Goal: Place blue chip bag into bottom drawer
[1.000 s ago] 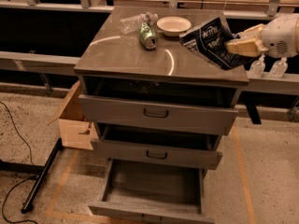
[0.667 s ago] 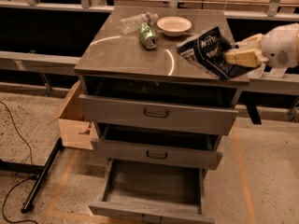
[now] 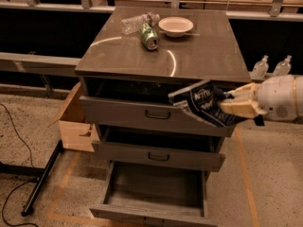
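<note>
A grey wood-grain cabinet (image 3: 203,56) with a smooth, reflective top is shown. On its far part lie a crumpled clear plastic bottle (image 3: 137,22) and a green soda can (image 3: 149,35), both on their sides and touching, with a shallow round white bowl (image 3: 175,26) just beside them. A brown cardboard box (image 3: 75,121) is seen to the left of the cabinet, and a black metal bar (image 3: 41,179) lies on the speckled floor. Two small clear bottles (image 3: 271,67) stand behind the arm.

The dark blue glossy foil chip bag (image 3: 202,104), creased and marked with white lettering, is held in the air in front of the right end of the top drawer front (image 3: 128,111), below the cabinet's top edge. It is clamped at its right end by the cream-coloured gripper (image 3: 228,106), which reaches in from the right.

The middle drawer (image 3: 156,155) is partly open. The bottom drawer (image 3: 156,187) is pulled out farthest, well below the bag, and its flat grey wooden floor is exposed.
</note>
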`<state>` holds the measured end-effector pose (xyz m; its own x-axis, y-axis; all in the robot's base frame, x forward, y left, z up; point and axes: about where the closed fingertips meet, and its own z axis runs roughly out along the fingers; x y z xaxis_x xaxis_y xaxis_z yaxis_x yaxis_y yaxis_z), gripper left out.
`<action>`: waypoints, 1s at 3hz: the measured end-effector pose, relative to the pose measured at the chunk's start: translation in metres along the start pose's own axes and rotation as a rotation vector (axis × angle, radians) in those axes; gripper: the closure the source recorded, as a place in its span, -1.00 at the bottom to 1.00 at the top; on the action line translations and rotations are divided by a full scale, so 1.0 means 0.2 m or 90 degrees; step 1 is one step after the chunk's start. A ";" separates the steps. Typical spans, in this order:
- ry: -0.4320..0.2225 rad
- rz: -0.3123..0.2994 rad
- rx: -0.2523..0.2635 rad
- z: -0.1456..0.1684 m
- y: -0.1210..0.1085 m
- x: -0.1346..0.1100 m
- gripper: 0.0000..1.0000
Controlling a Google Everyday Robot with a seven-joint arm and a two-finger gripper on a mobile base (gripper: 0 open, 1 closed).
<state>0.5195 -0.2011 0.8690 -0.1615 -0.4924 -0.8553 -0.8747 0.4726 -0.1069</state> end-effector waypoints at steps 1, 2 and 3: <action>0.029 -0.024 0.001 0.19 0.17 0.23 1.00; 0.029 -0.024 0.000 0.19 0.17 0.23 1.00; 0.064 -0.007 -0.005 0.26 0.24 0.35 1.00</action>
<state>0.4899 -0.1749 0.7778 -0.1965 -0.5691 -0.7985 -0.8804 0.4609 -0.1119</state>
